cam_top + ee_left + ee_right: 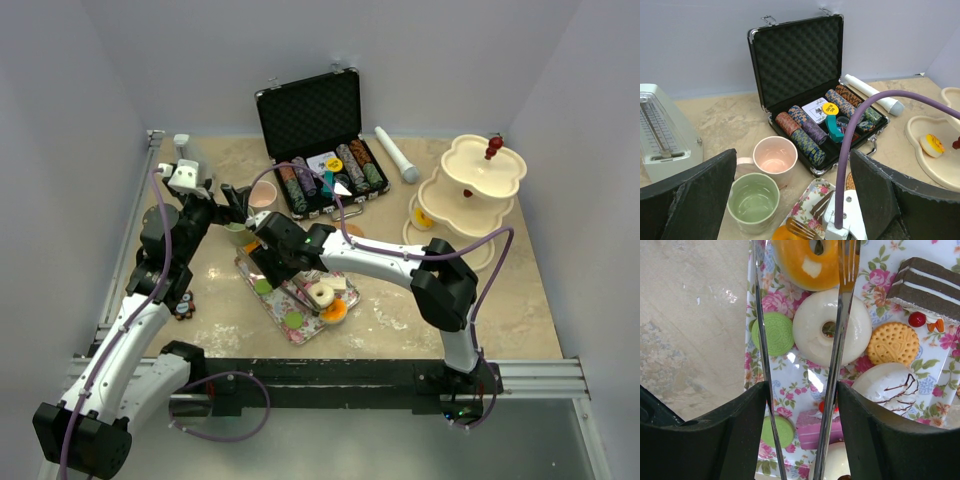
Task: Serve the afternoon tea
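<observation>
In the right wrist view my right gripper is partly open around a pair of metal tongs, one finger alongside each arm. The tongs hang over the floral tray; their forked arm crosses a white donut and ends over an orange donut. Green macarons, a biscuit, a chocolate cake and a pink cake lie around. My left gripper stands open above the green cup and pink cup. The cream tiered stand is at the back right.
An open black case of striped poker chips stands behind the cups, with a white cylinder to its right. A white metronome-like box sits at the left. A yellow sweet lies on the stand's low tier. Walls close three sides.
</observation>
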`<state>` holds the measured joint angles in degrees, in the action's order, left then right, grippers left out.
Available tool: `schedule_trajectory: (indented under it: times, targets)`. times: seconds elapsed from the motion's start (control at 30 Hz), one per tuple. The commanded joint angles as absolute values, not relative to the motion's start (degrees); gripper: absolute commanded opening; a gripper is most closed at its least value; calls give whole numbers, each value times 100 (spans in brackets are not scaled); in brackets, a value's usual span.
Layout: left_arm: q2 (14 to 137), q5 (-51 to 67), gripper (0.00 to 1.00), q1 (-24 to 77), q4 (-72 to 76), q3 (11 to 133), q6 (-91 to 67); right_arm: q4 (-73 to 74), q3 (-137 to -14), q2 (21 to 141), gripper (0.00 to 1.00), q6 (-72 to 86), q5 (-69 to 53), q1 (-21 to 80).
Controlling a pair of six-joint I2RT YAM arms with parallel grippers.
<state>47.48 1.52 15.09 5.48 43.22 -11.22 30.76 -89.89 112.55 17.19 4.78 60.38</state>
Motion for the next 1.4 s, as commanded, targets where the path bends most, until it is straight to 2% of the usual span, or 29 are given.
schedule_trajectory:
  times: [0.0,1.37]
  targets:
    - [4755,202,100,1529,729,4307,-1090,2970,-9220,11171,61,1802,764,6064]
    - [4685,202,100,1529,729,4298,-1090,3358,-9571,11768,68,1731,563,6302]
